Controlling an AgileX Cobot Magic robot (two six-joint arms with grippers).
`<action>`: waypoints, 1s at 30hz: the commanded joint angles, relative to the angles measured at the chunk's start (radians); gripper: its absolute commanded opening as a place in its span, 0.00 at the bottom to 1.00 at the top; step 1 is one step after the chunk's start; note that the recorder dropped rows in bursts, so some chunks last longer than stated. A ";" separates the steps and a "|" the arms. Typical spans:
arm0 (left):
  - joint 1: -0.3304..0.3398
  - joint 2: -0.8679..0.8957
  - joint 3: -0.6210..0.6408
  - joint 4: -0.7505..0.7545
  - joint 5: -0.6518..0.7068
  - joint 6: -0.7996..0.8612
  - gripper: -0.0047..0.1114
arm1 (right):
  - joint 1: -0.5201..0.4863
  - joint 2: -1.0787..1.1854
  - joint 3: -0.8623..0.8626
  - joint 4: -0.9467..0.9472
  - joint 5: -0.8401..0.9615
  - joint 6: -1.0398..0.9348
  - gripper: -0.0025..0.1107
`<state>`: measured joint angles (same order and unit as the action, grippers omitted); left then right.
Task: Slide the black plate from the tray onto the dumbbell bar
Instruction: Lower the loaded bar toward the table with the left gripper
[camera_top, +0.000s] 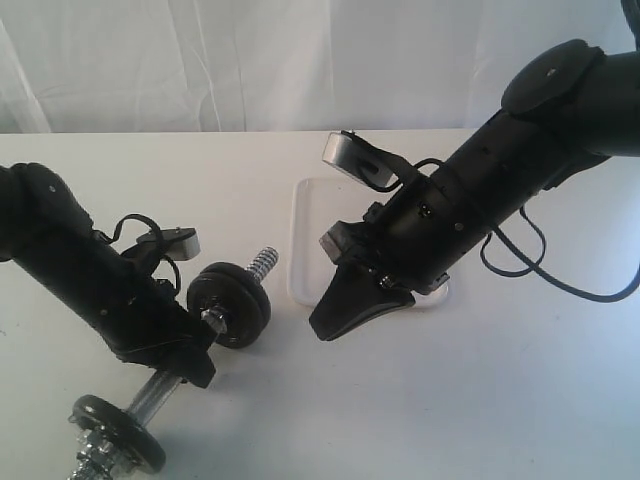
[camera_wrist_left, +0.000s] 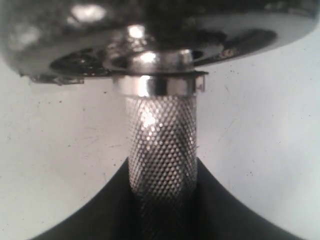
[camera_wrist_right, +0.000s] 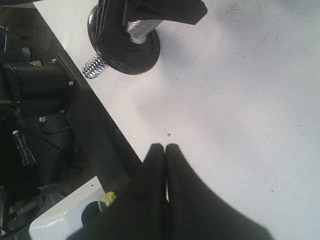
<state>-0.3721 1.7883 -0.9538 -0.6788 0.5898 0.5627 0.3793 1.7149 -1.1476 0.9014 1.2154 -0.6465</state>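
The chrome dumbbell bar (camera_top: 158, 385) lies slanted over the white table, and my left gripper (camera_top: 197, 362) is shut on its knurled middle (camera_wrist_left: 161, 145). One black plate (camera_top: 229, 303) sits on the bar's far part, with the threaded end (camera_top: 265, 264) poking out beyond it. A second black plate (camera_top: 116, 430) is on the near end. My right gripper (camera_top: 322, 325) is shut and holds nothing, hanging in front of the white tray (camera_top: 308, 225). The right wrist view shows that gripper (camera_wrist_right: 165, 147) well apart from the near black plate. The right arm hides most of the tray.
A black cable (camera_top: 560, 285) loops off the right arm over the table. A white curtain hangs behind. In the right wrist view the table edge (camera_wrist_right: 100, 107) runs diagonally, with dark equipment (camera_wrist_right: 35, 120) beyond it.
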 joint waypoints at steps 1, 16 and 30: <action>0.001 -0.001 -0.001 0.022 0.022 -0.005 0.04 | -0.002 -0.011 -0.008 0.005 0.006 0.000 0.02; 0.001 -0.068 -0.036 -0.028 0.018 -0.017 0.04 | -0.002 -0.011 -0.008 0.005 0.006 0.000 0.02; 0.001 -0.105 -0.037 -0.108 -0.098 -0.007 0.04 | -0.002 -0.011 -0.008 0.012 0.006 0.000 0.02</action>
<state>-0.3721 1.7525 -0.9645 -0.6541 0.4794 0.5480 0.3793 1.7149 -1.1476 0.9014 1.2154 -0.6465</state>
